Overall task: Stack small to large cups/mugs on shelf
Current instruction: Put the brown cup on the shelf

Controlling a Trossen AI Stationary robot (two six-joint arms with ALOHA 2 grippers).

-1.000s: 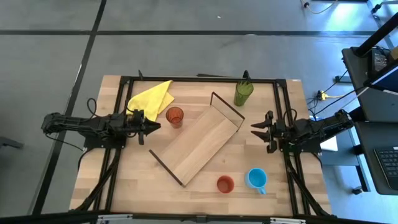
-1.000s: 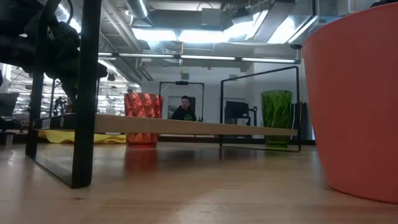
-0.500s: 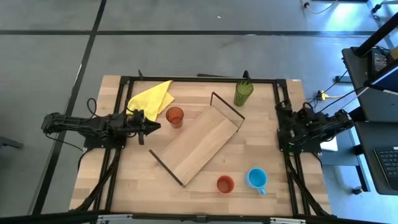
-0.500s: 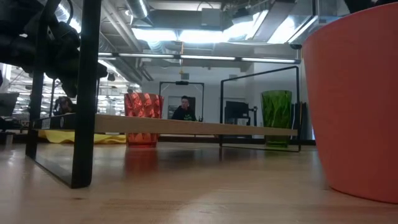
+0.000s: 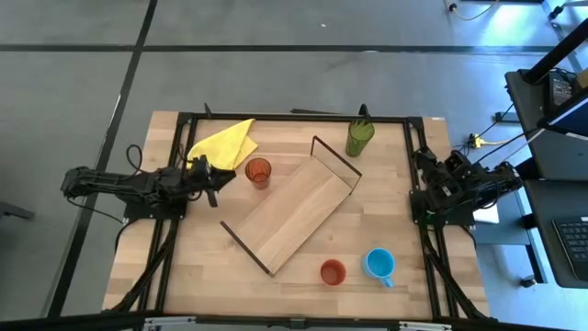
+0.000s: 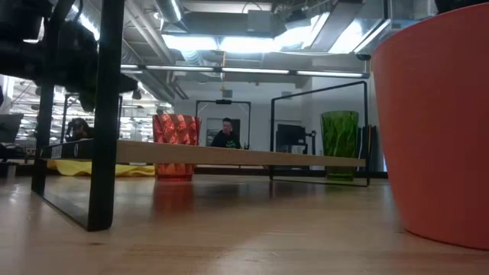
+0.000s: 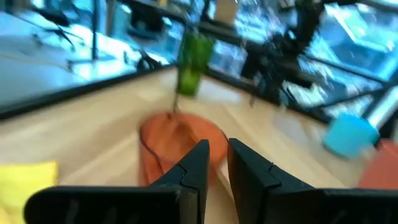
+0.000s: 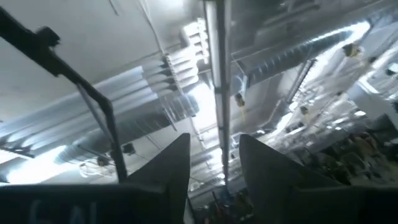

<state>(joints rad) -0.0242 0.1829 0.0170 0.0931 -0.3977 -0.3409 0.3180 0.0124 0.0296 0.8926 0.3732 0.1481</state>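
The light-wood shelf (image 5: 289,216) lies slantwise mid-table on its black wire end frames (image 6: 103,114). The orange-red tumbler (image 5: 258,172) stands upright just left of it, and the green tumbler (image 5: 358,138) stands at the far edge. The short orange-red cup (image 5: 333,272) and the blue mug (image 5: 378,264) stand near the front. My left gripper (image 5: 219,178) is level, just left of the orange-red tumbler (image 7: 180,140), its fingers nearly together and empty. My right gripper (image 5: 430,184) is folded back at the table's right edge, open, and points up at the ceiling (image 8: 214,155).
A yellow cloth (image 5: 225,142) lies at the far left, behind my left gripper. Bare tabletop lies between the shelf and the right edge. A person (image 6: 227,131) sits far off in the room behind the table.
My right gripper has drawn back from over the table toward the right edge and tipped up, so it now faces the ceiling. My left gripper has moved slightly toward the far edge. The cups and the shelf have stayed where they were.
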